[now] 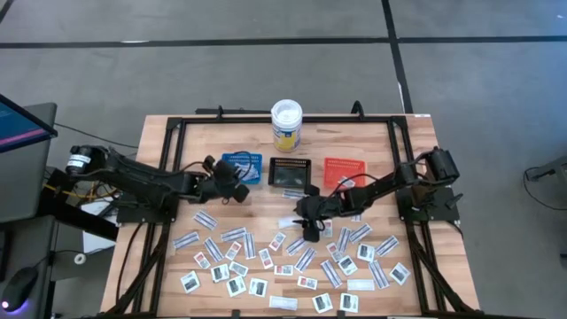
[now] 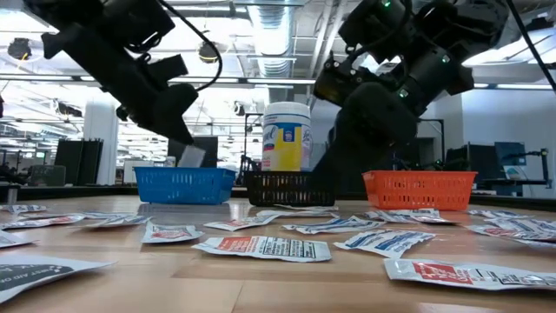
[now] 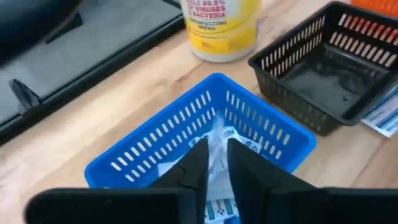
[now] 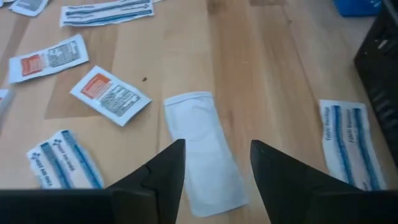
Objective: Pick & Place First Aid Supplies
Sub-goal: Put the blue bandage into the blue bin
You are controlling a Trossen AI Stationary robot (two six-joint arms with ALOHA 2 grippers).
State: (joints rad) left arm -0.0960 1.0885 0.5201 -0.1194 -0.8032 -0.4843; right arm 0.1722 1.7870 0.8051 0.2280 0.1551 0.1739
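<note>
Now, left hand (image 3: 216, 163): over the blue tray (image 3: 149, 149), fingers narrowly apart around a thin packet (image 3: 217, 134).
Right hand (image 4: 216, 163): wide, empty, over a blank white packet (image 4: 202, 149) on the table (image 4: 273, 68).
Handling: light, floppy paper; probably best pinched across its narrow width.

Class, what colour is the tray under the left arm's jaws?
Blue tray, with slotted walls; the left wrist view shows it best.

Light: bright, even, from ceiling lamps (image 2: 207, 52) overhead.
Shadows: soft, faint on the table (image 1: 266, 133).
Blur: nearest packets (image 2: 61, 274) in low view out of focus.
</note>
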